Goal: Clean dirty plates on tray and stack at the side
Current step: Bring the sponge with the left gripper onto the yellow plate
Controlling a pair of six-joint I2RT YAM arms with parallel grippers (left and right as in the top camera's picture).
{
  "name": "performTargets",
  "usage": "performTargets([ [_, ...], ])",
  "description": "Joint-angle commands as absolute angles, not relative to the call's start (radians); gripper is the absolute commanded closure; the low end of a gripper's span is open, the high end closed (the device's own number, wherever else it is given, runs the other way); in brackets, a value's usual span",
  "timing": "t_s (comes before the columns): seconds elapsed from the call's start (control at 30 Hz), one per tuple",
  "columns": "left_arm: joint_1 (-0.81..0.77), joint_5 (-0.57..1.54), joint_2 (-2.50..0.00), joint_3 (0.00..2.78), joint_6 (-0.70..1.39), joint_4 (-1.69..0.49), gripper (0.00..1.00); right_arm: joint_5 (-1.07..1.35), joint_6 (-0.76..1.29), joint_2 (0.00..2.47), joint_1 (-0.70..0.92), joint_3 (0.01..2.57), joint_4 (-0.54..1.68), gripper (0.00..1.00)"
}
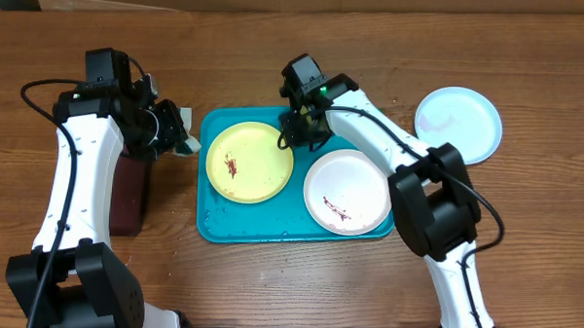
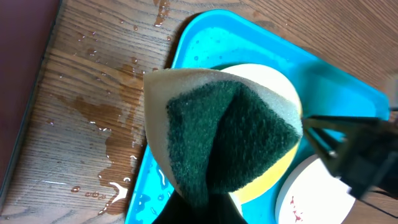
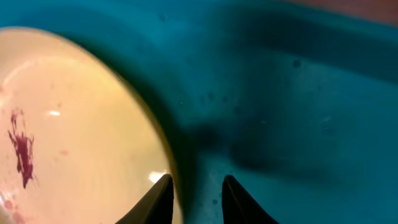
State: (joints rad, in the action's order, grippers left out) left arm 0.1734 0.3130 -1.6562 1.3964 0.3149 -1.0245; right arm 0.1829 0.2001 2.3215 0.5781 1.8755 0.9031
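Note:
The turquoise tray (image 1: 212, 225) lies mid-table. On it are the yellow-green plate (image 1: 250, 163) and the white plate (image 1: 348, 190), both with red-brown smears. The pale mint-blue plate (image 1: 458, 124) lies on the table at the far right, off the tray. My left gripper (image 1: 172, 129) is shut on a sponge (image 2: 230, 137), green scouring side showing, held over the tray's left edge (image 2: 180, 56). My right gripper (image 1: 303, 130) is low at the yellow-green plate's upper right rim. Its fingers (image 3: 196, 186) are slightly apart and straddle the plate's rim (image 3: 93, 124), over the tray floor (image 3: 298, 93).
A black tray with maroon inside (image 1: 130, 192) stands at the left, under my left arm. Water drops and a wet patch (image 2: 106, 124) lie on the wooden table beside the turquoise tray's left edge.

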Motion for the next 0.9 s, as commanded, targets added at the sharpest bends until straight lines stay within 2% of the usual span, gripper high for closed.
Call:
performTargets([
  [0.0,0.169,0.311,-1.662,1.393,0.322,-1.027,0.96,0.184,0.186,2.344,0.597,1.869,0.915,0.73],
  [0.4,0.167,0.332,-1.662,1.393,0.323,-1.026,0.96,0.181,0.226,2.344,0.602,1.869,0.987,0.73],
  [0.5,0.152,0.352,-1.663,1.391,0.336,-1.019,0.96,0.188,0.268,2.344,0.603,1.869,0.991,0.85],
  [0.67,0.104,0.351,-1.663,1.356,0.357,-0.959,0.96,0.212,0.286,2.344,0.602,1.869,0.994,0.96],
  [0.87,0.019,0.345,-1.663,1.290,0.411,-0.847,0.96,0.220,0.323,2.344,0.603,1.869,1.021,0.96],
])
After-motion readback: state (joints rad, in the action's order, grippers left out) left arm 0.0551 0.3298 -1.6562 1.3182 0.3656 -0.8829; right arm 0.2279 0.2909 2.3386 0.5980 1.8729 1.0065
